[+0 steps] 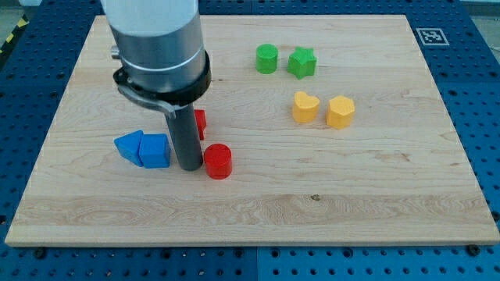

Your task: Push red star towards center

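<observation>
- Where the wooden board point(375, 195) shows left of its middle, my tip point(188, 166) rests — a bare rod, holding nothing.
- Red star point(200, 123) peeks out just behind the rod, mostly hidden.
- Red cylinder point(218, 161) sits just right of the tip; two blue blocks point(144, 148) just left.

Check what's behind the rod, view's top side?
A red block pokes out from behind the rod on the view's right; most of it is covered, so its shape can't be told. My tip sits between the blue blocks and the red cylinder.
</observation>
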Tool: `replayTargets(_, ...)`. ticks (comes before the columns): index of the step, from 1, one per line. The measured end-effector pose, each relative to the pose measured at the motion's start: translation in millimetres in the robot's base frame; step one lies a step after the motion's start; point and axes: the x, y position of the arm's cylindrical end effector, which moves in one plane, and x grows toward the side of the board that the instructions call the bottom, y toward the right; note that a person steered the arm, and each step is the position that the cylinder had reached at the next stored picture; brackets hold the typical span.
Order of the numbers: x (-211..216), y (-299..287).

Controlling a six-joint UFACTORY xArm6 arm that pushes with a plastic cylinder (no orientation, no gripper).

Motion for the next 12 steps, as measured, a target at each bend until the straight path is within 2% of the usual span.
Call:
replayTargets(2, 31.8, 24.0)
replayTargets(4, 30.8, 38.8)
replayTargets(8, -28.6, 38.3)
replayTargets(12, -43.0, -3.0)
